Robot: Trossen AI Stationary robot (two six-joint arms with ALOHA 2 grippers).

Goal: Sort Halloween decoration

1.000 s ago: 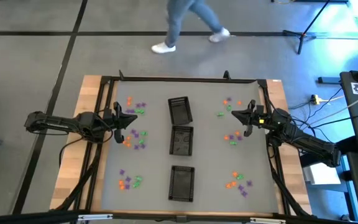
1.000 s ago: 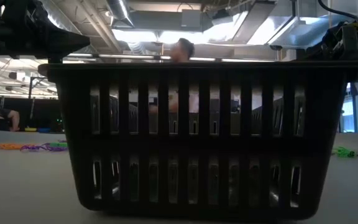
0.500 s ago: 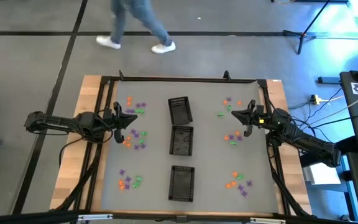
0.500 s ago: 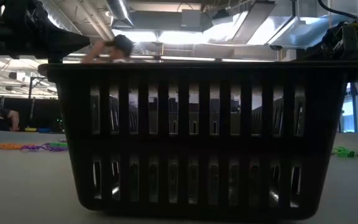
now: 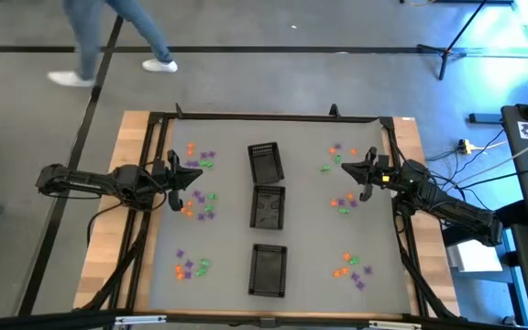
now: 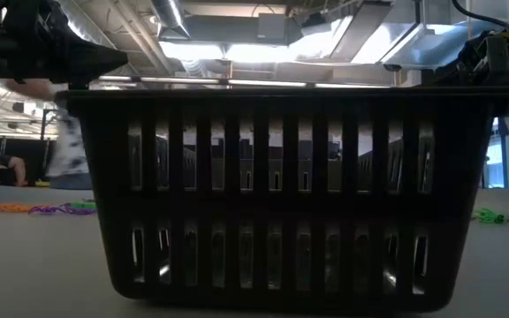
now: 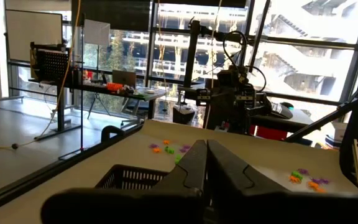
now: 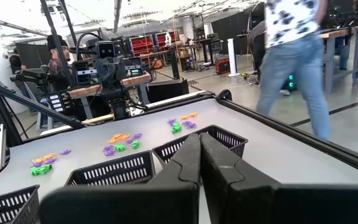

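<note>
Change: only a person [image 5: 108, 41] walking past beyond the surface [image 5: 227, 266] | left jaws [image 5: 196, 178], right jaws [image 5: 341, 160] stay clenched, empty | trinkets [image 5: 200, 203] beside them untouched; sorting not begun.

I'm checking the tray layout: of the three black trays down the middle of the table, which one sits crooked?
The far tray, at the top of the high view. It is turned slightly askew, while the middle tray and the near tray lie square to the table edges.

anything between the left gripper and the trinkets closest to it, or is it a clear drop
Nothing visible stands between them. The left gripper, fingers shut, hovers between two trinket clusters; the trays stand farther toward the table's middle.
</note>
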